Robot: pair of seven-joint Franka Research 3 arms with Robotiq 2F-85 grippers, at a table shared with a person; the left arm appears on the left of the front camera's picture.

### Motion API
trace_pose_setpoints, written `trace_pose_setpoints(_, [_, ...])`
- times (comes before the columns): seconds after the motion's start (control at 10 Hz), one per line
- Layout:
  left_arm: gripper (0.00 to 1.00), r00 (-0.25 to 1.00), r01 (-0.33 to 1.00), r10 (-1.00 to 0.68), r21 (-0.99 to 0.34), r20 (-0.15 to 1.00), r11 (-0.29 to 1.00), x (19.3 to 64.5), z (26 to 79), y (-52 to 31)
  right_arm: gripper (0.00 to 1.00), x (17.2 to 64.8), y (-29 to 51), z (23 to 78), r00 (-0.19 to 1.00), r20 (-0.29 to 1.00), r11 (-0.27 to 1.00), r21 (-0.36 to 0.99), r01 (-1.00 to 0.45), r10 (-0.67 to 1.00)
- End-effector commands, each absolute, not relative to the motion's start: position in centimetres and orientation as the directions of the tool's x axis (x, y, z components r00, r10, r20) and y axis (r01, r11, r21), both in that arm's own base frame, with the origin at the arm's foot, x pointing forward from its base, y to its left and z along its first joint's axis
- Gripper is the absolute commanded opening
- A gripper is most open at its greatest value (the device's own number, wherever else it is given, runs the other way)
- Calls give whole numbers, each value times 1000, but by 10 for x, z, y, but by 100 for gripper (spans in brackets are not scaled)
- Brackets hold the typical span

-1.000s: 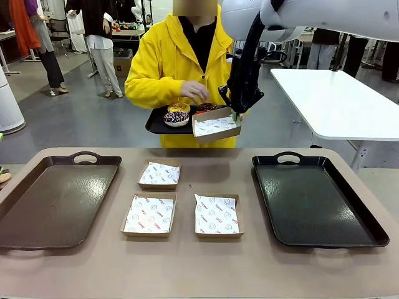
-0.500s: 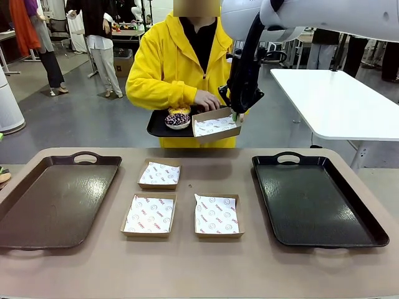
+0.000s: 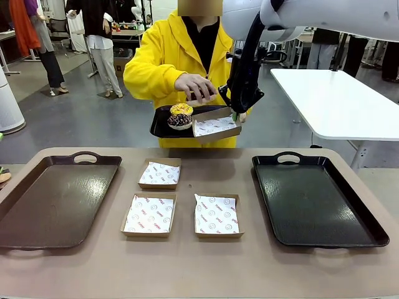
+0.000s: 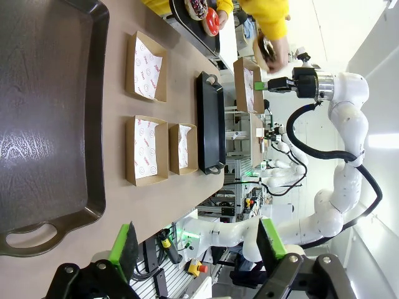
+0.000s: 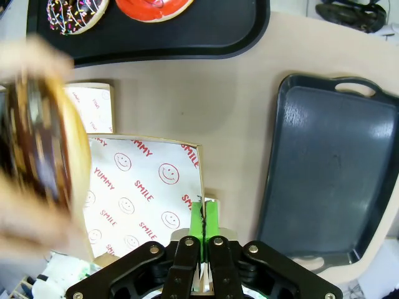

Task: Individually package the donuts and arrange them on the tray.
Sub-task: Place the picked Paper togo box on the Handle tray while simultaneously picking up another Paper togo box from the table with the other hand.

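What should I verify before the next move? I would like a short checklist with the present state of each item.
1. Right end effector shut on the box rim: ok.
2. Paper liner lies in the box: ok.
3. Donut in the person's hand: ok.
4. Donut lies in the box: not ok.
5. Left end effector open, away from the box: ok.

A wide beige table (image 3: 187,274) with rounded corners fills the near side. Behind it, at the right, a white rectangular table (image 3: 336,99) (on a pale metal leg) stands on smooth grey floor (image 3: 81,124).
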State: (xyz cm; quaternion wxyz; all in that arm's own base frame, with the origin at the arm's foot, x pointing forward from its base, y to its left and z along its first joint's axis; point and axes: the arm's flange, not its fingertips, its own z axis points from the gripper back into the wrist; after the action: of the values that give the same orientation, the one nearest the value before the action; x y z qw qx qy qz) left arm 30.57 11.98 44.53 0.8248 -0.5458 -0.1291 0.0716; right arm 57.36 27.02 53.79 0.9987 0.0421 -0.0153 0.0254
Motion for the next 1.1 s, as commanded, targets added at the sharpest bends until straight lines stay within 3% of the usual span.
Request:
trace_pose_setpoints(0.0, [100,955,18,268,-926,128,378,305,447,120,0,570,269,537,998,35,995,82,-48,45])
trace_pose_setpoints(1.0, [100,955,18,268,-926,128,378,305,447,120,0,570,269,537,998,35,995,82,-48,45])
